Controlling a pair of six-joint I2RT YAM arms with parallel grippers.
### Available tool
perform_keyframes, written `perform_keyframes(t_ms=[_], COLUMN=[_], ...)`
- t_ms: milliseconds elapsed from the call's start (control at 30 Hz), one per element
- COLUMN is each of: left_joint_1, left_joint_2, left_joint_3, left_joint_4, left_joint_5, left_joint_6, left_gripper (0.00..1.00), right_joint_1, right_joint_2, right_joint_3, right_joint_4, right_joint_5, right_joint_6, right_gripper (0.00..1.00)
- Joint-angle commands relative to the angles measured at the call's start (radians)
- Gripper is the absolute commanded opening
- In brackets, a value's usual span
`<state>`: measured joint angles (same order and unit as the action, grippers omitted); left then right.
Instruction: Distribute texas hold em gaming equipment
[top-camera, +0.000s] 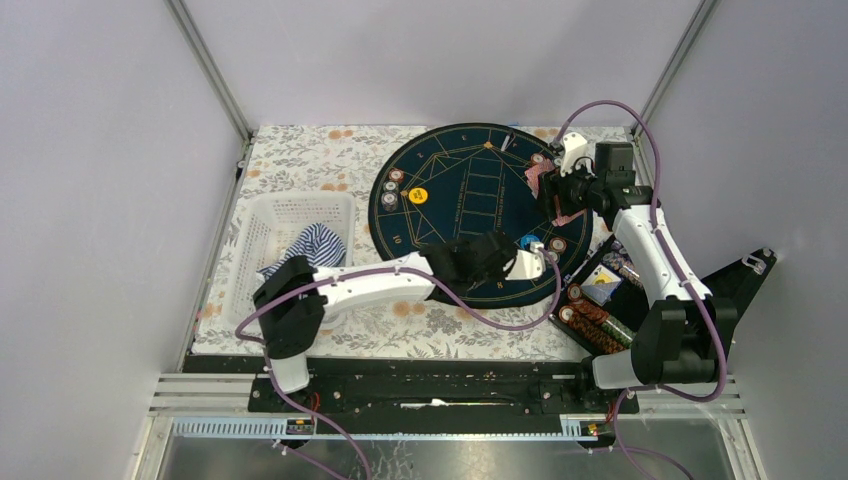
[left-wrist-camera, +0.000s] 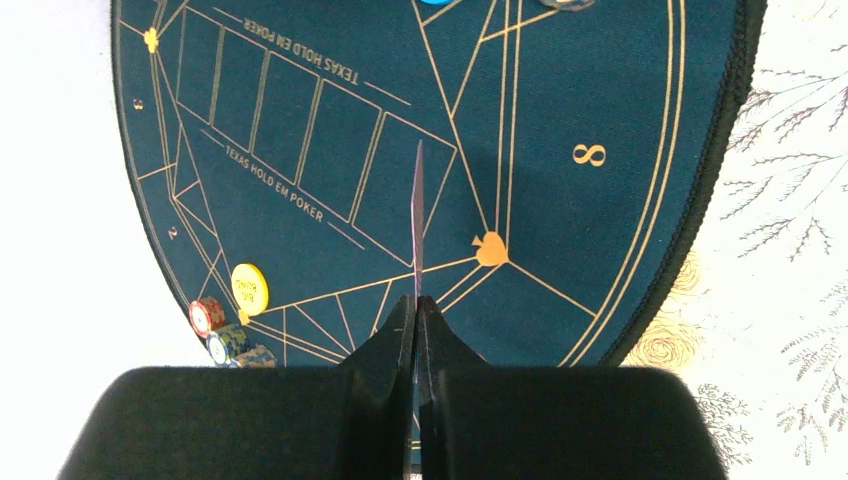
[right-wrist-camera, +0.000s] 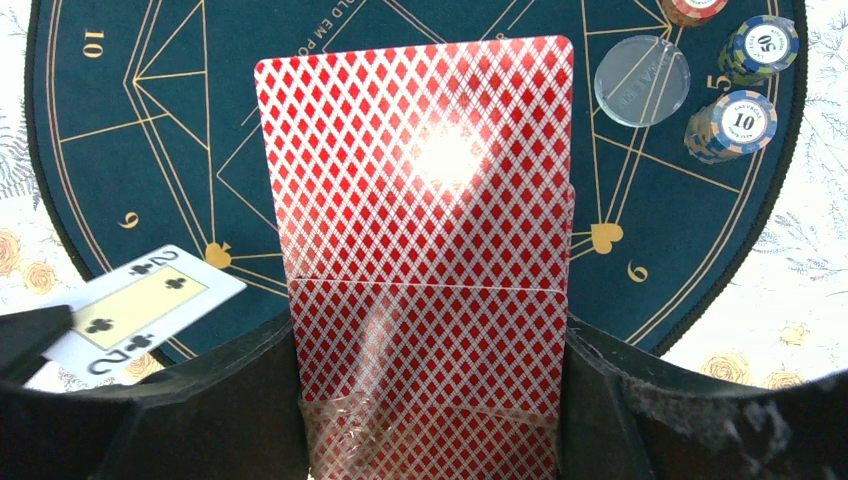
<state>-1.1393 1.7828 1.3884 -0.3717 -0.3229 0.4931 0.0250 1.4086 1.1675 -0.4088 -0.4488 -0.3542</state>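
Observation:
My left gripper (left-wrist-camera: 417, 300) is shut on one playing card (left-wrist-camera: 418, 215), seen edge-on above the round dark blue mat (left-wrist-camera: 600, 90). In the right wrist view that card (right-wrist-camera: 140, 310) shows as a face-up two of clubs. My right gripper (right-wrist-camera: 430, 335) is shut on a deck of red-backed cards (right-wrist-camera: 420, 170), held upright over the mat's right side (top-camera: 545, 182). A yellow disc (top-camera: 418, 195) and chip stacks (top-camera: 389, 198) sit at the mat's left. A blue disc (top-camera: 527, 240) lies near my left gripper (top-camera: 512, 264). More chip stacks (right-wrist-camera: 738, 122) and a clear disc (right-wrist-camera: 641, 80) sit at the right rim.
A white basket (top-camera: 262, 215) with the striped cloth (top-camera: 315, 243) stands left of the mat. A black tray (top-camera: 590, 318) with rows of chips lies at the near right beside the right arm. A floral cloth (top-camera: 300, 150) covers the table.

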Motion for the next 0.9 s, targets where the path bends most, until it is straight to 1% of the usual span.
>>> perform_keyframes(t_ms=[0, 100, 167, 233, 400, 467, 600, 633, 700, 867], left_joint_1=[-0.005, -0.005, -0.001, 0.021, 0.122, 0.157, 0.235, 0.255, 0.287, 0.326], left_joint_2=[0.038, 0.05, 0.044, 0.038, 0.098, 0.14, 0.236, 0.258, 0.313, 0.419], left_joint_3=[0.072, 0.08, 0.101, 0.144, 0.292, 0.334, 0.415, 0.438, 0.499, 0.581], left_joint_4=[0.043, 0.044, 0.008, -0.067, -0.247, -0.293, -0.342, -0.355, -0.404, -0.432], left_joint_5=[-0.07, -0.052, 0.03, 0.189, 0.672, 0.795, 0.959, 1.03, 1.113, 1.219], left_joint_6=[0.037, 0.024, -0.005, -0.058, -0.186, -0.197, -0.216, -0.218, -0.222, -0.259], left_gripper=[0.0, 0.0, 0.0, 0.0, 0.0, 0.0, 0.0, 0.0, 0.0, 0.0], right_joint_1=[-0.008, -0.009, -0.01, -0.01, -0.01, -0.01, -0.009, -0.01, -0.01, -0.01], right_joint_2=[-0.011, -0.01, -0.008, -0.009, -0.009, -0.009, -0.009, -0.01, -0.01, -0.007], right_joint_3=[0.039, 0.037, 0.035, 0.034, 0.035, 0.036, 0.037, 0.036, 0.037, 0.03], right_joint_4=[0.05, 0.051, 0.05, 0.051, 0.052, 0.053, 0.052, 0.054, 0.053, 0.054], right_joint_5=[-0.041, -0.046, -0.045, -0.046, -0.047, -0.045, -0.036, -0.035, -0.034, -0.033], right_joint_6=[0.014, 0.014, 0.015, 0.014, 0.017, 0.017, 0.018, 0.016, 0.016, 0.012], right_gripper=[0.01, 0.01, 0.01, 0.01, 0.01, 0.01, 0.01, 0.01, 0.01, 0.01])
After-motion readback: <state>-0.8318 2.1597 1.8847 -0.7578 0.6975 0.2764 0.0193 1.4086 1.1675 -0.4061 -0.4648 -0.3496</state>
